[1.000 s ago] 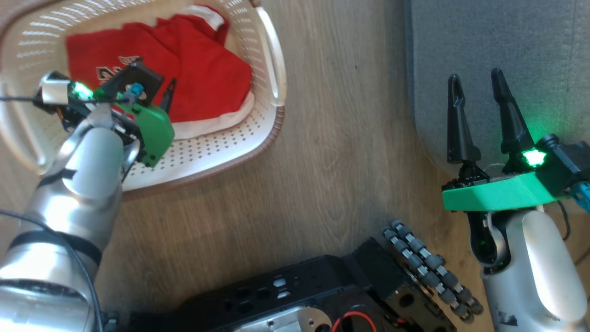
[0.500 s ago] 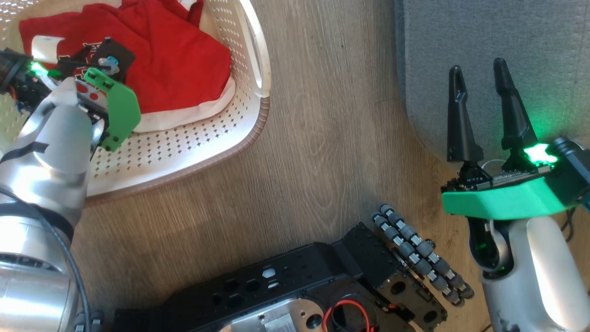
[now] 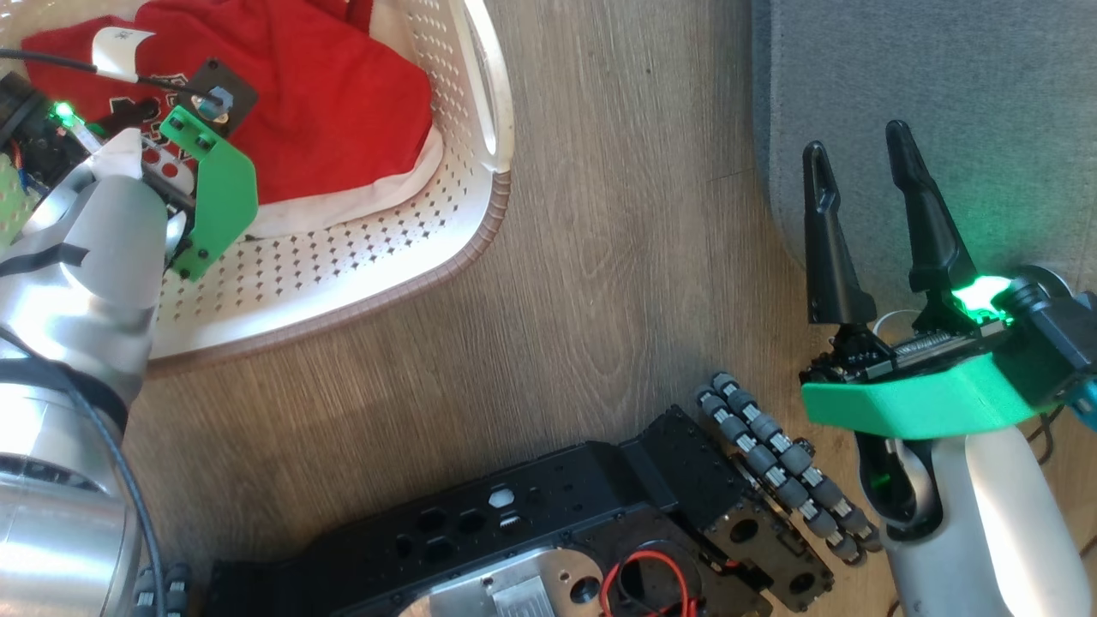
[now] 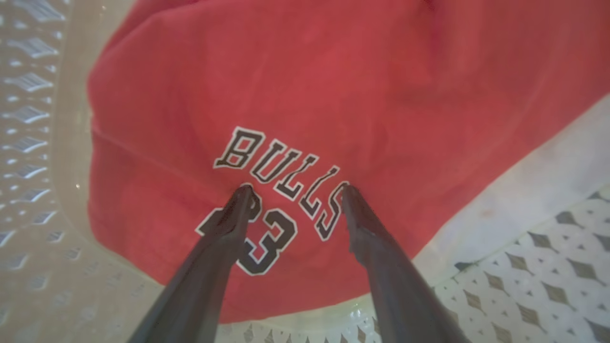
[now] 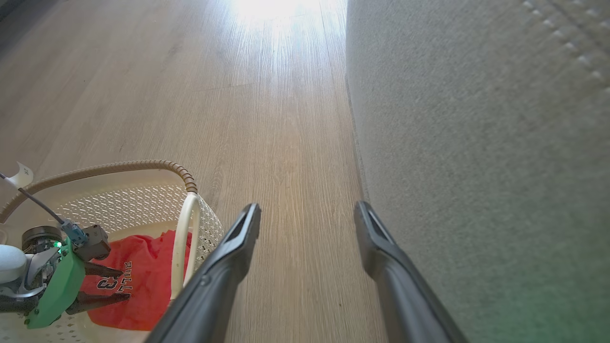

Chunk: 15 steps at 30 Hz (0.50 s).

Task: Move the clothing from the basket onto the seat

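The red clothing [image 3: 343,111] lies in the cream basket [image 3: 343,283] at the upper left of the head view, with my left arm's green wrist mount [image 3: 214,201] above it. Seen from the left wrist, my left gripper [image 4: 295,190] is open, and both fingertips [image 4: 244,193] rest on the jersey [image 4: 381,95] at its "BULLS 23" print. Nothing is pinched between them. My right gripper [image 3: 855,140] stands open and empty at the near edge of the grey seat [image 3: 943,68]. The right wrist view shows the seat [image 5: 476,143], the basket [image 5: 143,166], the clothing [image 5: 147,281] and my left gripper [image 5: 125,284].
Wood floor [image 3: 600,257] separates the basket from the seat. My black base [image 3: 531,531] and its roller wheel [image 3: 784,467] fill the lower middle. A thin cable with a white tag [image 3: 116,41] hangs over the basket. White trim [image 4: 524,176] edges the jersey.
The head camera has shifted, so the basket sits further up and left. My left wrist has turned and leaned in over the jersey. The right gripper looks open throughout, a little lower and further left.
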Motion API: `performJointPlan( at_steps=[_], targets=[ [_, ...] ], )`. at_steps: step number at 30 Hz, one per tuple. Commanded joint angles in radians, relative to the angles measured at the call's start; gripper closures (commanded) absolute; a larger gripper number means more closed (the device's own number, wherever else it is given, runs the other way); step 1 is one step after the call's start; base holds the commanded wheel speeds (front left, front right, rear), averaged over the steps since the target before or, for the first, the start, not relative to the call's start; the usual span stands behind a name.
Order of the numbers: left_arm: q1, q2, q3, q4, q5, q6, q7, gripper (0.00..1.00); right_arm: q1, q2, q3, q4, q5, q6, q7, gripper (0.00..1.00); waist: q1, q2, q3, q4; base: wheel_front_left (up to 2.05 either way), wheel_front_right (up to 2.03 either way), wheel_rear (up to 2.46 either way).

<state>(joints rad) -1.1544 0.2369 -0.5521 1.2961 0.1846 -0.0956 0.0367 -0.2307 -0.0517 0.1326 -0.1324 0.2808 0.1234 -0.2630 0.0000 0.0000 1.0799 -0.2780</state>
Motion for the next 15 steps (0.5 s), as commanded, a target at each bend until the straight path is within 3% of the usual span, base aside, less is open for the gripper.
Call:
performJointPlan(
  at_steps=[1, 6, 7, 8, 15],
  targets=[
    [0.015, 0.030, 0.005, -0.006, -0.010, -0.006, 0.017, 0.00, 0.076, 0.001, 0.017, -0.029, -0.005, 0.007, 0.001, 0.00, 0.0000, 0.0000, 0.001, 0.002, 0.00, 0.00, 0.00],
    [0.017, 0.028, 0.001, -0.006, -0.027, -0.014, 0.052, 0.00, 0.087, 0.001, 0.012, -0.042, -0.015, 0.007, 0.001, 0.00, 0.0000, 0.0000, 0.004, 0.007, 0.00, 0.00, 0.00],
    [0.019, 0.029, 0.002, -0.006, -0.032, -0.015, 0.064, 0.65, 0.087, 0.001, 0.011, -0.043, -0.017, 0.007, 0.001, 0.00, 0.0000, 0.0000, 0.005, 0.008, 0.00, 0.00, 0.00],
    [0.019, 0.027, -0.002, -0.006, -0.033, -0.017, 0.067, 1.00, 0.087, 0.001, 0.011, -0.044, -0.019, 0.007, 0.001, 0.00, 0.0000, 0.0000, 0.005, 0.009, 0.00, 0.00, 0.00],
    [0.016, 0.032, -0.007, -0.005, -0.049, -0.018, 0.063, 1.00, 0.081, 0.001, 0.008, -0.048, -0.027, 0.007, 0.001, 0.00, 0.0000, 0.0000, 0.006, 0.016, 0.00, 0.00, 0.00]
  ],
)
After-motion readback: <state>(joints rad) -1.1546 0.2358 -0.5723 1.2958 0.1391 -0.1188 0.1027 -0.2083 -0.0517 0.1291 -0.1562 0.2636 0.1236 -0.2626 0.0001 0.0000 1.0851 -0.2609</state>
